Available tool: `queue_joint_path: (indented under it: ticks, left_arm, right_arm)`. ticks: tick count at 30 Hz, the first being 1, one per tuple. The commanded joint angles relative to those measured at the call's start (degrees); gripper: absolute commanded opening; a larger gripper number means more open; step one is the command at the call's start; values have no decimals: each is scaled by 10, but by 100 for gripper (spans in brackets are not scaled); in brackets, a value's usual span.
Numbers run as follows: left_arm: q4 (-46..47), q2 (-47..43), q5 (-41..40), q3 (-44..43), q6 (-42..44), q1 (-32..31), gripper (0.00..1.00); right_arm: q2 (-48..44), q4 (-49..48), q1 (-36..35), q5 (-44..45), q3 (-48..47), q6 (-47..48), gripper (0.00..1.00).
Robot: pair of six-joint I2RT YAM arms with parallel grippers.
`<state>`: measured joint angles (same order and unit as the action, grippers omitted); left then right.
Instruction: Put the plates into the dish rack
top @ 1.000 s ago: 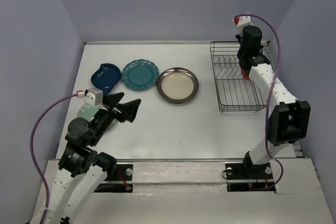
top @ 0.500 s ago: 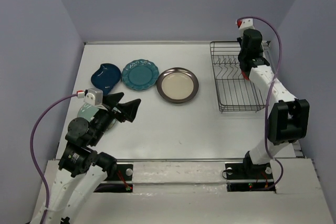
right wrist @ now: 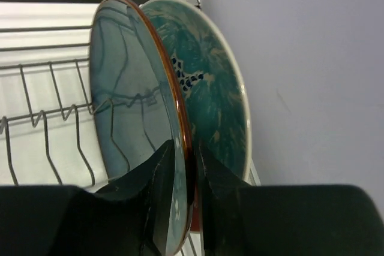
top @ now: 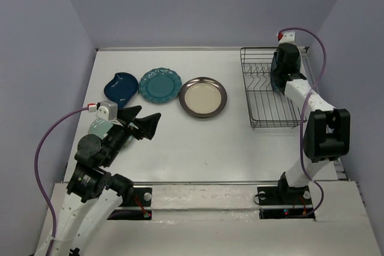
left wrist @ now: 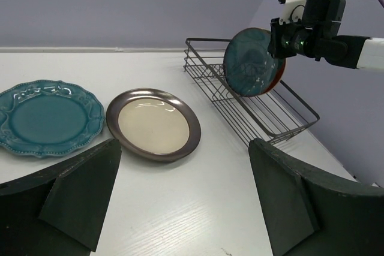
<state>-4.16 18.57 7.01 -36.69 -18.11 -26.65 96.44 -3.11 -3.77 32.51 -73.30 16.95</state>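
Note:
My right gripper (right wrist: 186,148) is opening at the rim of the blue-grey plate (right wrist: 129,100), which stands on edge in the far right part of the black wire dish rack (top: 264,121). A plate with teal flowers (right wrist: 216,88) stands right behind it. The blue-grey plate also shows in the left wrist view (left wrist: 252,61). My left gripper (left wrist: 186,148) is open and empty, high over the table at the front left (top: 144,125). The cream plate with a dark rim (top: 203,96), the scalloped teal plate (top: 160,84) and the dark-blue leaf plate (top: 120,86) lie flat on the table.
A pale green plate (top: 98,129) lies partly hidden under my left arm. Upright wire tines (right wrist: 48,118) run along the rack's floor. Walls close in behind the rack and on its right.
My right gripper has moved down and a little right with the blue-grey plate, lower into the rack. My left arm has not moved.

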Motion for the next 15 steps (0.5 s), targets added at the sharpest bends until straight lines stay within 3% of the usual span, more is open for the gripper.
queue_joint_path:
  ticks: [1, 3, 6, 12, 15]
  left_arm:
    - [22, 5, -2, -20, 6, -1, 99]
    - [22, 5, -3, -20, 5, 2, 99]
    - [23, 9, -6, -20, 4, 6, 99]
    - [20, 22, -27, -22, 4, 14, 99]
    - [10, 28, -54, -24, -2, 20, 99]
  right_arm:
    - [-27, -58, 5, 59, -22, -55, 59]
    - [-36, -26, 5, 52, -46, -81, 78]
    - [-67, 27, 5, 4, -72, -138, 85]
    - [-141, 78, -63, -92, -63, -252, 86]
    - [-174, 78, -147, -207, -10, -352, 73]
